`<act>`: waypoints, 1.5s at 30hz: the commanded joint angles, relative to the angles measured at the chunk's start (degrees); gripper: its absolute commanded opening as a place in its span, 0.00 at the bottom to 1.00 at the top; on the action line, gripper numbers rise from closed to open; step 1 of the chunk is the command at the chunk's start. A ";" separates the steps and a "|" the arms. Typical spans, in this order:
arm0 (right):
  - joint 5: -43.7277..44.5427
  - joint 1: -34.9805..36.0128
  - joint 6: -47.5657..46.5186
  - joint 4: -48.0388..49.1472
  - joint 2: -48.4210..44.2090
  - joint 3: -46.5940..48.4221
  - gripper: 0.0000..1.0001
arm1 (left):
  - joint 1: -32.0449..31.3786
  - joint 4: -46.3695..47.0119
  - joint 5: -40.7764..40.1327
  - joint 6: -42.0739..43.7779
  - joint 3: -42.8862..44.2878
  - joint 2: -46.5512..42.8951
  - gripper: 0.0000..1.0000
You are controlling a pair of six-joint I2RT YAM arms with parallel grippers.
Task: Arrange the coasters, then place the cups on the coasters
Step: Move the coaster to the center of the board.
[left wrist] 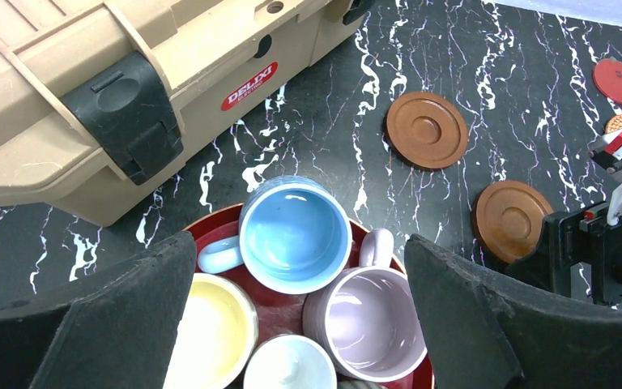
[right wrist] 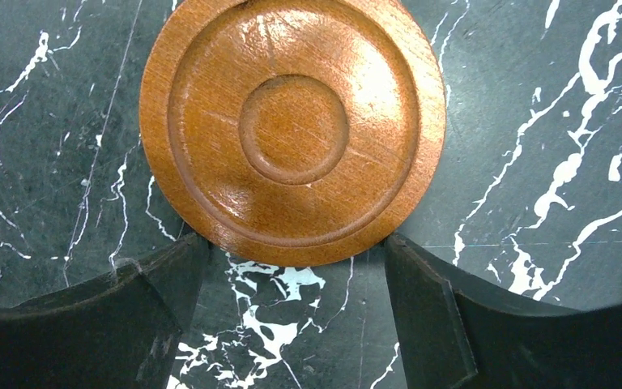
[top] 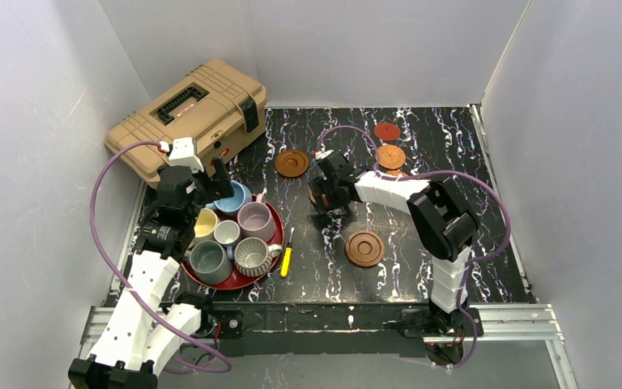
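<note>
My right gripper (right wrist: 296,243) is open low over the table, its fingertips on either side of the near rim of a dark brown wooden coaster (right wrist: 291,130). Two more wooden coasters (top: 291,163) (top: 364,248) lie flat, with a woven coaster (top: 390,156) and a red coaster (top: 386,130) at the back. My left gripper (left wrist: 300,243) hangs open above the tray, holding nothing. Below it are the light blue cup (left wrist: 294,233), mauve cup (left wrist: 372,324), cream-yellow cup (left wrist: 210,336) and small pale cup (left wrist: 291,365). The grey-green cup (top: 209,261) and ribbed cup (top: 253,255) stand nearer.
All the cups crowd a red round tray (top: 231,279) at the left front. A tan toolbox (top: 186,113) sits behind it at the back left. A yellow-handled screwdriver (top: 287,261) lies just right of the tray. White walls enclose the black marbled table.
</note>
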 commanded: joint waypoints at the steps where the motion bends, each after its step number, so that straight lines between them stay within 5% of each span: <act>1: 1.69 -0.87 -0.13 0.19 3.41 -0.99 0.87 | 0.30 -0.36 0.26 -0.37 0.51 -0.08 0.99; 45: -3.98 -0.65 -5.06 1.26 17.76 14.70 0.81 | 0.26 -0.18 0.13 -0.28 0.68 0.29 0.99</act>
